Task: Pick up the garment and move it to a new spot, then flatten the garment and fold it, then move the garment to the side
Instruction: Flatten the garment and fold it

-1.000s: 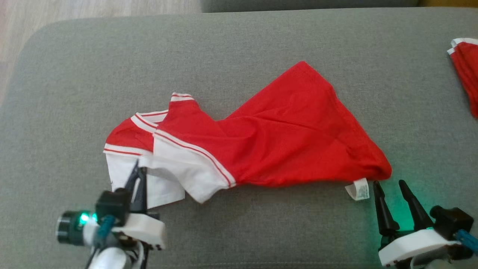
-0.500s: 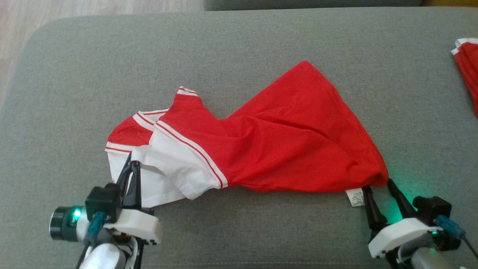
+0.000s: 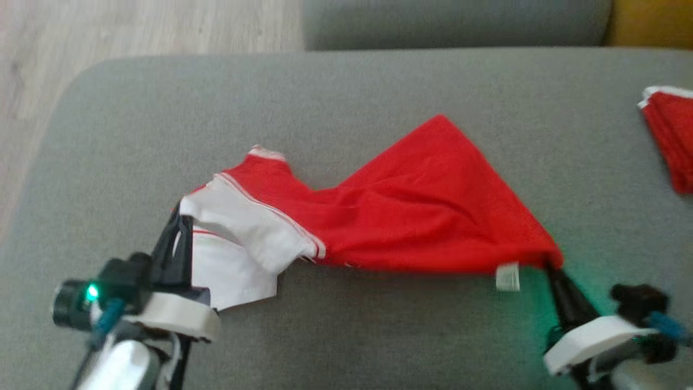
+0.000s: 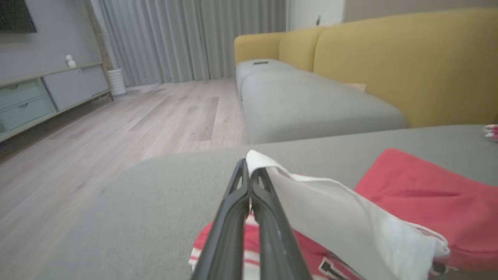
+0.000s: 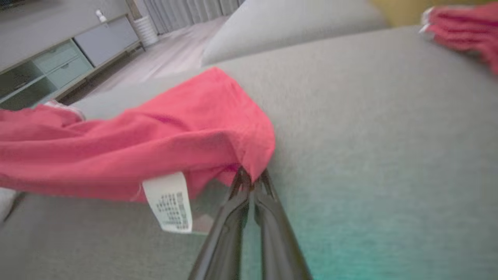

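The garment (image 3: 411, 216) is a red shirt with white sleeves and striped trim, spread across the grey cushion (image 3: 346, 86). My left gripper (image 3: 176, 219) at the lower left is shut on the white sleeve edge (image 4: 256, 159), which is lifted off the cushion. At the lower right, my right gripper (image 3: 551, 266) is shut on the red hem corner (image 5: 256, 163), beside a white care label (image 5: 169, 202). The near edge of the garment (image 5: 155, 132) lies on the cushion between the two grips. In the wrist views, both pairs of fingers (image 4: 249, 217) (image 5: 249, 217) are pressed together on fabric.
Another folded red and white garment (image 3: 671, 135) lies at the cushion's right edge. A second grey cushion (image 4: 307, 105) and a yellow sofa back (image 4: 408, 62) stand behind. Wooden floor (image 3: 135, 32) lies beyond the cushion's left and far edges.
My right gripper moved up to the hem corner and shut on it. My left gripper has lifted the white sleeve edge. The head camera has tilted, shifting the whole picture down.
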Available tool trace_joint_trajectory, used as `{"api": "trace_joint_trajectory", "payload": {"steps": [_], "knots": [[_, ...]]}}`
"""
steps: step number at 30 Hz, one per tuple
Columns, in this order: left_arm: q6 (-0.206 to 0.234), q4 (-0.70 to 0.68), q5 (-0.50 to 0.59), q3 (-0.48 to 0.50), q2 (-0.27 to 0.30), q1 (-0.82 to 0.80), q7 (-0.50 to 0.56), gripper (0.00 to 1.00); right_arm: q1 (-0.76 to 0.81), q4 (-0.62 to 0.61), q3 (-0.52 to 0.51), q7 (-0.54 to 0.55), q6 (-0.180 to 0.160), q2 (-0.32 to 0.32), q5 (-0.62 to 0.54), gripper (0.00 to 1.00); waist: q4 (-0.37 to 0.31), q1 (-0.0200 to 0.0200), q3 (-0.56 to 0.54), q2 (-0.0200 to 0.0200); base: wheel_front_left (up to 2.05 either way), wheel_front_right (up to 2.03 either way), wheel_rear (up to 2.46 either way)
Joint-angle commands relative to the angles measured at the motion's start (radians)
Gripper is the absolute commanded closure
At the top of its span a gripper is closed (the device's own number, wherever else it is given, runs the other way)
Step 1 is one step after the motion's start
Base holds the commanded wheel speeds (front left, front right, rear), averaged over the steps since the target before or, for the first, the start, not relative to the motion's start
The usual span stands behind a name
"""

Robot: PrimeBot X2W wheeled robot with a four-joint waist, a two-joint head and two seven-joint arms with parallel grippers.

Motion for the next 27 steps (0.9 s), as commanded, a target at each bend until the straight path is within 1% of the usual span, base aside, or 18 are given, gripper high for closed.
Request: {"api": "trace_joint_trajectory", "payload": {"steps": [1, 7, 10, 11, 16, 19, 22, 25, 27], "knots": [[-0.029, -0.065, -0.018, 0.064, 0.057, -0.084, -0.007, 1.0, -0.009, -0.105, -0.015, 0.017, 0.007, -0.067, 0.017, 1.0, -0.019, 0.0001, -0.058, 0.0, 0.0, 0.0, 0.0], [-0.123, -0.164, -0.062, 0.099, 0.132, -0.236, 0.072, 1.0, -0.029, -0.408, -0.101, 0.152, 0.007, -0.18, 0.086, 1.0, -0.042, 0.0001, -0.111, 0.0, 0.0, 0.0, 0.0], [-0.17, -0.186, -0.083, 0.11, 0.15, -0.344, 0.11, 1.0, -0.059, -0.533, -0.145, 0.235, 0.007, -0.228, 0.137, 1.0, -0.05, 0.0001, -0.119, 0.0, 0.0, 0.0, 0.0], [-0.17, -0.186, -0.083, 0.11, 0.15, -0.344, 0.11, 1.0, -0.059, -0.533, -0.145, 0.235, 0.007, -0.228, 0.137, 1.0, -0.05, 0.0001, -0.119, 0.0, 0.0, 0.0, 0.0], [-0.225, -0.192, -0.1, 0.109, 0.149, -0.515, 0.154, 1.0, -0.139, -0.651, -0.208, 0.338, 0.007, -0.299, 0.202, 1.0, -0.058, 0.0001, -0.123, 0.0, 0.0, 0.0, 0.0], [-0.245, -0.178, -0.121, 0.111, 0.133, -0.599, 0.175, 1.0, -0.195, -0.691, -0.248, 0.393, 0.007, -0.334, 0.218, 1.0, -0.063, 0.0001, -0.12, 0.0, 0.0, 0.0, 0.0], [-0.265, -0.134, -0.143, 0.109, 0.117, -0.677, 0.204, 1.0, -0.26, -0.691, -0.272, 0.455, 0.007, -0.346, 0.219, 1.0, -0.067, 0.0001, -0.104, 0.0, 0.0, 0.0, 0.0], [-0.292, -0.051, -0.168, 0.097, 0.093, -0.769, 0.241, 1.0, -0.354, -0.638, -0.259, 0.516, 0.007, -0.338, 0.214, 1.0, -0.073, 0.0001, -0.066, 0.0, 0.0, 0.0, 0.0], [-0.309, 0.014, -0.158, 0.082, 0.081, -0.849, 0.261, 1.0, -0.446, -0.578, -0.237, 0.55, 0.007, -0.324, 0.217, 1.0, -0.079, 0.0001, -0.019, 0.0, 0.0, 0.0, 0.0]]}}
